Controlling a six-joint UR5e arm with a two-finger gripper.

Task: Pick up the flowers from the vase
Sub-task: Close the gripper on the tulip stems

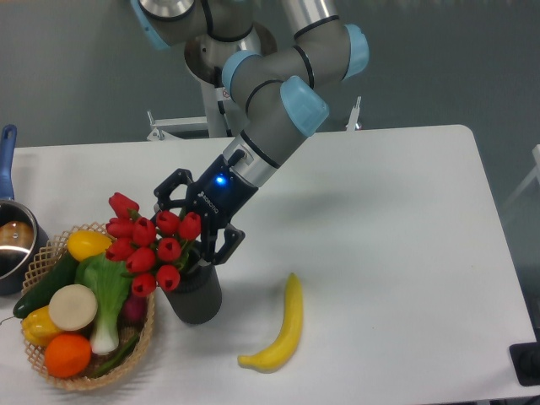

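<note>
The flowers [150,243], a bunch of red tulip buds with green leaves, stand in the vase [195,297], a short dark cylinder on the white table. The bunch leans left over the basket's rim. My gripper [191,231] reaches down from the upper right and sits just above the vase's mouth. Its jaws are spread, one finger [171,185] behind the buds and the other finger [228,242] to their right. The stems are hidden behind the buds and the gripper, so I cannot see any contact with them.
A wicker basket [142,339] of vegetables and fruit stands left of the vase, touching distance from it. A yellow banana [283,327] lies to the vase's right. A pot [10,245] with a blue handle sits at the left edge.
</note>
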